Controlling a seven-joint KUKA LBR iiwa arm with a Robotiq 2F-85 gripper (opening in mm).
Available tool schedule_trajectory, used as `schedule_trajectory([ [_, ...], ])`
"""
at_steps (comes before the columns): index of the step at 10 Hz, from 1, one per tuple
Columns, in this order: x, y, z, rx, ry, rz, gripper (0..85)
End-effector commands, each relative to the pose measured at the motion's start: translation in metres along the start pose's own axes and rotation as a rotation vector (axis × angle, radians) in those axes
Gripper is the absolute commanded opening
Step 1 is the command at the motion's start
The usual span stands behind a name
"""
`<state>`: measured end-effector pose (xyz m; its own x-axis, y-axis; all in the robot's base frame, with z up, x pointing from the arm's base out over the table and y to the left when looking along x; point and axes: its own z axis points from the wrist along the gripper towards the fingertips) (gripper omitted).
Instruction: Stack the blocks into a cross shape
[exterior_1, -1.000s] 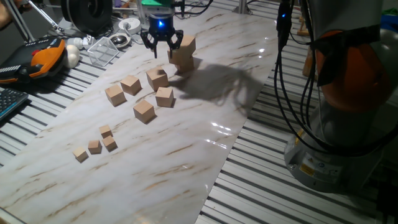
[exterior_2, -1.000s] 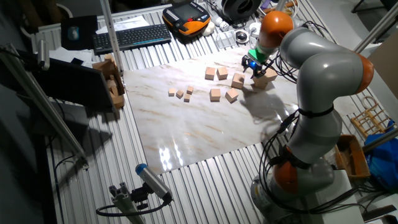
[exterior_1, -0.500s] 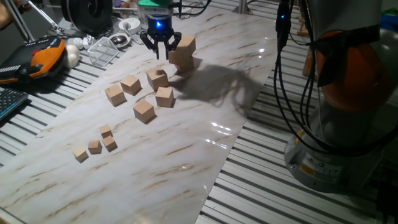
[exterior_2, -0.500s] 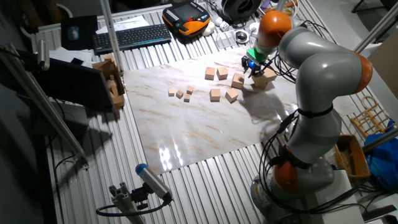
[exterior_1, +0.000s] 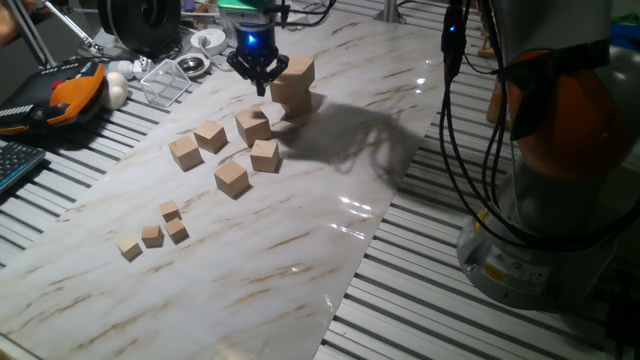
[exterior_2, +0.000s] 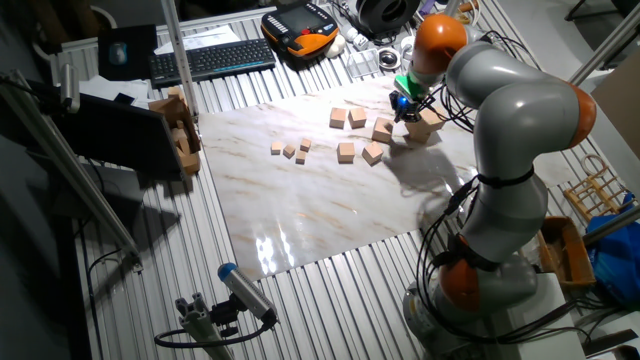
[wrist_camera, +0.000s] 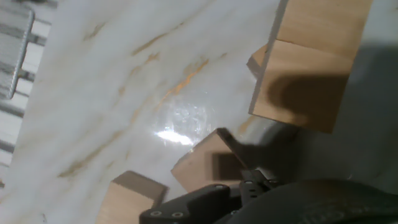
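A stack of tan wooden blocks (exterior_1: 296, 84) stands at the far end of the marble board (exterior_1: 300, 250). It also shows in the other fixed view (exterior_2: 428, 122) and at the upper right of the hand view (wrist_camera: 311, 62). My gripper (exterior_1: 260, 84) hangs just left of the stack, fingers drawn together, holding nothing; it also shows in the other fixed view (exterior_2: 404, 106). Several loose blocks lie nearer on the board, the closest one (exterior_1: 252, 127) just below the gripper, another (exterior_1: 232, 177) further forward. The hand view shows two blocks (wrist_camera: 208, 165) beneath my dark fingers (wrist_camera: 205, 202).
Several much smaller cubes (exterior_1: 152, 236) lie at the board's near left. An orange pendant (exterior_1: 72, 90), a clear plastic box (exterior_1: 165, 80) and a keyboard (exterior_1: 15, 165) sit on the left. Cables (exterior_1: 470, 150) and the arm's base (exterior_1: 545, 220) stand on the right.
The gripper's fingers have closed from half open to together, with nothing between them. The hand has barely moved. The blocks have not moved.
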<state>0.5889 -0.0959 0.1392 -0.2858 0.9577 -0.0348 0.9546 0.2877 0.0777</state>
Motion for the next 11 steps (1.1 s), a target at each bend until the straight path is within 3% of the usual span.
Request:
schedule_trajectory([
  [1, -0.0001, 0.0003, 0.0005, 0.007, -0.037, 0.376, 0.0],
  [3, -0.0004, -0.0007, 0.0000, 0.017, -0.060, 0.450, 0.0],
  [7, -0.0021, -0.0014, 0.0024, 0.018, -0.054, 0.423, 0.0],
  [10, -0.0024, -0.0008, 0.0038, 0.017, -0.031, 0.429, 0.0],
  [11, -0.0024, -0.0008, 0.0038, 0.026, -0.053, 0.404, 0.0],
])
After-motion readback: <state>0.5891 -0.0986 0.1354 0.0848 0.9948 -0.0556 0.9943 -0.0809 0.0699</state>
